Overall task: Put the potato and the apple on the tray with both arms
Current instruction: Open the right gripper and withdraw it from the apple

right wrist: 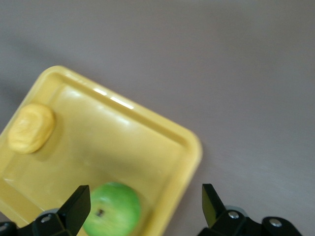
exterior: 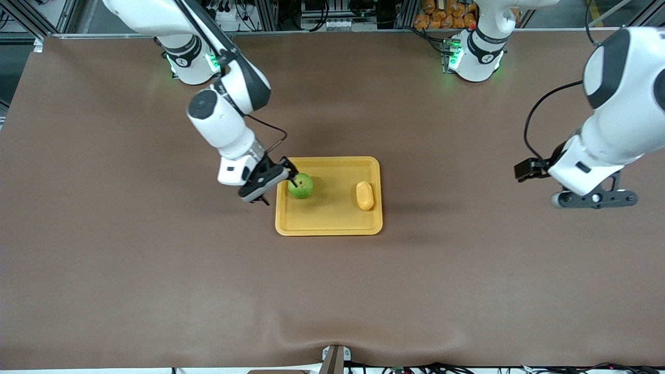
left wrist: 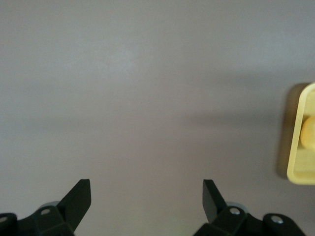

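The yellow-orange tray lies mid-table. The green apple sits in it at the right arm's end. The potato lies in it at the left arm's end. My right gripper is open over the tray's rim beside the apple, holding nothing. In the right wrist view the apple sits close to one finger of the gripper, with the potato and the tray rim farther off. My left gripper is open and empty over bare table toward the left arm's end, also seen in its wrist view.
The brown table mat surrounds the tray. In the left wrist view one end of the tray with the potato shows at the picture's edge.
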You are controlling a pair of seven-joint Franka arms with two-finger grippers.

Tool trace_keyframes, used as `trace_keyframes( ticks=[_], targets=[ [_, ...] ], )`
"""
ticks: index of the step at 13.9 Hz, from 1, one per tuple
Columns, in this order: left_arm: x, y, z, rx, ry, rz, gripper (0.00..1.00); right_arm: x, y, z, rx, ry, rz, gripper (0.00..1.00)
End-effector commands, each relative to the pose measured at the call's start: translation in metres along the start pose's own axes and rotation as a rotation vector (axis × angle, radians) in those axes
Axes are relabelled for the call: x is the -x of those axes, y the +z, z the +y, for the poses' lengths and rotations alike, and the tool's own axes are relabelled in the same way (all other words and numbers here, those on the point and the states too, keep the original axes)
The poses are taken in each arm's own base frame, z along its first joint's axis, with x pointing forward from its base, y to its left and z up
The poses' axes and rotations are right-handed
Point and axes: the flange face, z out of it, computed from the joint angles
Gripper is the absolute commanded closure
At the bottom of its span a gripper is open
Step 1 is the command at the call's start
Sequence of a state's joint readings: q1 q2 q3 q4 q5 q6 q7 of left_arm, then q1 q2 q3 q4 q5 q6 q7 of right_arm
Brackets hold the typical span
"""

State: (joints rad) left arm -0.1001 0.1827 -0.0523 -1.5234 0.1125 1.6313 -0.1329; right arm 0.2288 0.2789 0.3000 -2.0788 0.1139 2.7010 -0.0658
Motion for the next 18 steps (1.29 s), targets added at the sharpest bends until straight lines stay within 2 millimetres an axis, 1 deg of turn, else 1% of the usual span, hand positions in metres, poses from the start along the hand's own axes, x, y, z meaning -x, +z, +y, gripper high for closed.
trace_keyframes(
  ticks=[1,2,5,6,7,9,10,11,12,14,15,16,17,18],
  targets=[
    [0.025,-0.020,-0.014,0.031,0.008,-0.018,0.00,0.002,-0.050,0.051,0.052,0.068,-0.032,0.00],
    [0.031,-0.026,-0.016,0.030,0.007,-0.023,0.00,0.004,-0.065,0.074,0.069,0.099,-0.044,0.00],
    [0.047,-0.040,-0.016,0.027,0.010,-0.039,0.00,0.020,-0.103,0.162,0.113,0.163,-0.092,0.00],
    [0.052,-0.043,-0.016,0.026,0.008,-0.046,0.00,0.024,-0.116,0.185,0.126,0.186,-0.089,0.00],
    [0.057,-0.046,-0.018,0.025,0.007,-0.043,0.00,0.026,-0.133,0.198,0.137,0.211,-0.092,0.00],
    [0.071,-0.051,-0.032,0.040,-0.017,-0.039,0.00,0.028,-0.170,0.221,0.144,0.268,-0.125,0.00],
    [0.079,-0.054,-0.036,0.050,-0.018,-0.037,0.00,0.026,-0.188,0.232,0.137,0.295,-0.140,0.00],
    [0.086,-0.056,-0.039,0.050,-0.010,-0.034,0.00,0.023,-0.211,0.239,0.138,0.313,-0.146,0.00],
    [0.091,-0.058,-0.039,0.051,-0.010,-0.031,0.00,0.023,-0.230,0.248,0.140,0.334,-0.157,0.00],
    [0.105,-0.065,-0.041,0.073,-0.015,-0.018,0.00,0.027,-0.272,0.274,0.138,0.392,-0.183,0.00],
    [0.109,-0.068,-0.038,0.078,-0.010,-0.014,0.00,0.029,-0.288,0.279,0.131,0.409,-0.205,0.00],
    [0.115,-0.076,-0.037,0.077,-0.010,0.003,0.00,0.030,-0.303,0.279,0.121,0.417,-0.230,0.00],
    [0.118,-0.078,-0.037,0.076,-0.011,0.006,0.00,0.033,-0.318,0.278,0.112,0.426,-0.258,0.00],
    [0.120,-0.082,-0.038,0.076,-0.014,0.015,0.00,0.040,-0.330,0.283,0.104,0.447,-0.286,0.00]
  ],
)
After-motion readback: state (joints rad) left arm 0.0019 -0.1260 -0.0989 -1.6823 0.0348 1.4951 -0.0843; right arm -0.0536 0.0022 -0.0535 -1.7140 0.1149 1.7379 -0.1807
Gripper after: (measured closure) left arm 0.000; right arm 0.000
